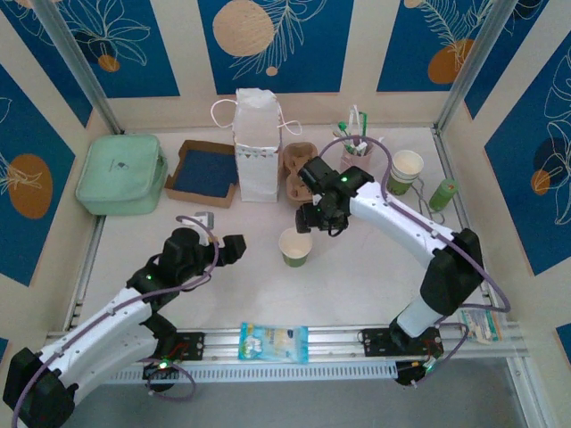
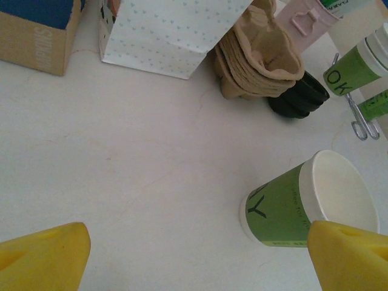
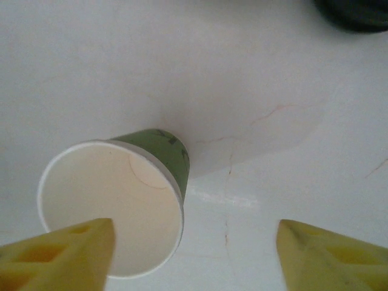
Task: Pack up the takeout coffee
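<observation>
The paper cup (image 1: 295,247) stands upright, mouth up. The right gripper (image 3: 191,233) at its one o'clock and the left gripper (image 2: 197,233) at nine both have their fingers spread wide, holding nothing.

Just beyond the right gripper (image 1: 314,223) sits a stack of brown pulp cup carriers (image 1: 298,166), with a tall white paper bag (image 1: 256,147) upright close on their left. Left again lie a shallow cardboard box (image 1: 203,172) with a blue inside and a mint-green zipped case (image 1: 120,174). To the gripper's far right stand a pink cup of stirrers (image 1: 357,153) and a slim green tube (image 1: 442,194). Well in front of it, on the near rail, lies a blue snack packet (image 1: 274,342).
</observation>
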`<action>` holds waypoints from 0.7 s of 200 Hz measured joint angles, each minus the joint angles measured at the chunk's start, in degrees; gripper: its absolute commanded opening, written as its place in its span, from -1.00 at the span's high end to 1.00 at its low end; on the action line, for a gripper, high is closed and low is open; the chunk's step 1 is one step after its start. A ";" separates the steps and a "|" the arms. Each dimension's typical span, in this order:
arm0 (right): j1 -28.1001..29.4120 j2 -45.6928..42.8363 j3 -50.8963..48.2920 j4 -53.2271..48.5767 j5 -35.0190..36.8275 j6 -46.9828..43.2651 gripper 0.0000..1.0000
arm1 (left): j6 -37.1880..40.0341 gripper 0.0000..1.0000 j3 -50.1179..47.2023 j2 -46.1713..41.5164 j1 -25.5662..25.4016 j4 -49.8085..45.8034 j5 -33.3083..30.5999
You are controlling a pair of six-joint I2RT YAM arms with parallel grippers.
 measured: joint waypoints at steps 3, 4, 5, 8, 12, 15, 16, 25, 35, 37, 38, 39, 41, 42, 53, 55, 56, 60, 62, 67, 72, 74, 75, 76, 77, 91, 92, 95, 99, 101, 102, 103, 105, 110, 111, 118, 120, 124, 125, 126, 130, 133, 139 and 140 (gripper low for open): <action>0.00 -0.31 0.20 -0.02 0.31 0.17 -0.99 | -0.02 -0.85 0.02 -0.04 0.00 -0.13 -0.02; 0.00 -0.44 0.26 0.00 0.42 0.02 -1.00 | 0.00 -0.85 0.02 -0.07 0.00 -0.15 -0.02; 0.00 -0.50 0.28 0.00 0.46 -0.11 -0.99 | -0.02 -0.85 0.02 -0.09 0.00 -0.20 -0.02; -0.04 -0.79 0.42 0.00 0.79 -0.28 -0.99 | -0.02 -0.85 0.07 -0.13 0.00 -0.35 -0.02; -0.13 -1.16 0.57 0.00 1.03 -0.59 -0.98 | -0.02 -0.85 0.07 -0.13 0.00 -0.39 -0.02; -0.20 -1.42 0.66 -0.02 1.27 -0.59 -0.99 | -0.02 -0.85 0.07 -0.13 0.00 -0.42 -0.02; -0.22 -1.51 0.66 0.00 1.29 -0.52 -0.99 | 0.00 -0.85 0.09 -0.13 0.00 -0.46 -0.02; -0.48 -2.25 0.79 0.02 1.88 -0.85 -0.99 | 0.00 -0.85 0.15 -0.11 0.00 -0.70 -0.02; -0.90 -2.84 0.81 -0.02 2.49 -1.22 -0.99 | 0.00 -0.85 0.26 -0.13 0.00 -0.85 -0.02; -1.01 -2.89 0.81 -0.02 2.56 -1.29 -0.98 | 0.00 -0.85 0.28 -0.13 0.00 -0.90 -0.02; -1.09 -2.95 0.81 -0.02 2.62 -1.33 -0.99 | 0.00 -0.84 0.28 -0.13 0.00 -0.92 -0.02; -1.11 -2.97 0.83 0.00 2.67 -1.33 -0.99 | 0.00 -0.85 0.31 -0.13 0.00 -0.92 -0.02; -1.27 -3.04 0.83 0.00 2.75 -1.38 -0.99 | 0.00 -0.85 0.33 -0.13 0.00 -0.94 -0.02; -1.33 -3.06 0.83 0.00 2.82 -1.44 -0.98 | 0.00 -0.85 0.35 -0.13 0.00 -0.96 -0.02; -2.34 -3.34 0.83 0.02 3.52 -2.32 -0.98 | 0.04 -0.85 0.52 -0.13 0.00 -1.25 -0.02; -2.54 -3.37 0.83 0.04 3.72 -2.43 -0.98 | 0.07 -0.85 0.55 -0.13 0.00 -1.27 -0.02; -2.62 -3.37 0.83 0.04 3.82 -2.51 -0.98 | 0.13 -0.84 0.55 -0.13 0.00 -1.33 -0.02; -3.04 -3.43 0.85 0.09 4.24 -3.08 -0.98 | 0.24 -0.85 0.61 -0.13 0.00 -1.49 -0.02; -3.23 -3.45 0.83 0.15 4.46 -3.37 -0.98 | 0.26 -0.84 0.61 -0.15 0.00 -1.55 -0.02; -3.61 -3.48 0.83 0.28 4.94 -4.00 -0.98 | 0.46 -0.85 0.63 -0.20 0.00 -1.73 -0.02; -4.00 -3.63 0.70 0.79 5.51 -5.14 -0.99 | 0.55 -0.85 0.66 -0.28 0.00 -1.86 -0.02; -4.13 -3.72 0.63 1.05 5.64 -5.62 -0.98 | 0.68 -0.85 0.66 -0.33 0.00 -1.95 -0.02; -4.17 -3.74 0.57 1.14 5.70 -5.86 -0.99 | 0.68 -0.85 0.66 -0.35 0.00 -1.97 0.00; -4.26 -3.80 0.48 1.29 5.70 -6.34 -0.99 | 0.70 -0.85 0.66 -0.42 0.00 -2.03 -0.02; -4.28 -3.82 0.44 1.42 5.77 -6.56 -0.99 | 0.72 -0.85 0.66 -0.42 0.00 -2.03 -0.02; -5.05 -5.44 -1.55 4.22 6.62 -10.86 -0.99 | 1.07 -0.84 0.68 -0.83 0.00 -2.25 -0.02; -5.07 -5.55 -1.70 4.42 6.69 -11.13 -0.99 | 1.07 -0.84 0.70 -0.85 0.00 -2.25 -0.02; -5.16 -6.19 -2.45 5.14 6.84 -12.22 -0.99 | 1.11 -0.84 0.70 -0.94 0.00 -2.32 -0.02; -5.33 -6.82 -3.19 5.75 6.91 -13.51 -0.99 | 1.14 -0.85 0.70 -1.05 0.00 -2.32 -0.02; -5.42 -7.21 -3.54 6.01 6.91 -14.12 -0.99 | 1.18 -0.85 0.70 -1.11 0.00 -2.29 -0.02; -5.51 -7.32 -3.65 6.10 6.91 -14.36 -0.99 | 1.22 -0.85 0.70 -1.14 0.00 -2.32 -0.02; -5.57 -7.45 -3.76 6.16 6.88 -14.60 -0.99 | 1.29 -0.85 0.70 -1.16 0.00 -2.32 -0.02; -5.81 -7.78 -4.09 6.36 6.78 -15.30 -0.99 | 1.29 -0.85 0.70 -1.18 0.00 -2.32 -0.02; -6.27 -8.50 -4.61 6.75 6.36 -16.87 -0.99 | 1.36 -0.85 0.72 -1.25 0.00 -2.34 -0.02; -6.34 -8.57 -4.66 6.80 6.27 -17.07 -0.98 | 1.38 -0.85 0.72 -1.27 0.00 -2.34 -0.02; -7.39 -9.22 -4.81 7.13 5.44 -19.02 -0.98 | 1.46 -0.84 0.72 -1.27 0.00 -2.36 -0.02; -7.78 -9.38 -4.79 7.26 5.18 -19.52 -0.99 | 1.46 -0.84 0.72 -1.27 0.00 -2.38 -0.02; -8.85 -9.64 -4.79 7.65 4.31 -20.68 -0.99 | 1.46 -0.85 0.72 -1.27 0.00 -2.45 -0.02; -9.05 -9.68 -4.79 7.72 4.09 -20.87 -0.99 | 1.46 -0.85 0.72 -1.27 0.00 -2.47 -0.02; -9.22 -9.70 -4.79 7.82 3.93 -21.07 -0.99 | 1.46 -0.85 0.72 -1.27 0.00 -2.47 -0.02; -10.54 -9.84 -4.79 8.26 2.91 -22.12 -0.99 | 1.46 -0.85 0.72 -1.27 0.00 -2.49 0.00; -11.43 -9.86 -4.76 8.55 2.19 -22.73 -0.99 | 1.46 -0.85 0.72 -1.27 0.00 -2.49 -0.02; -13.25 -9.86 -4.72 9.03 0.81 -23.98 -0.95 | 1.46 -0.84 0.72 -1.27 0.00 -2.49 0.00; -13.66 -9.84 -4.72 9.14 0.52 -24.24 -0.95 | 1.49 -0.84 0.72 -1.27 0.00 -2.49 -0.02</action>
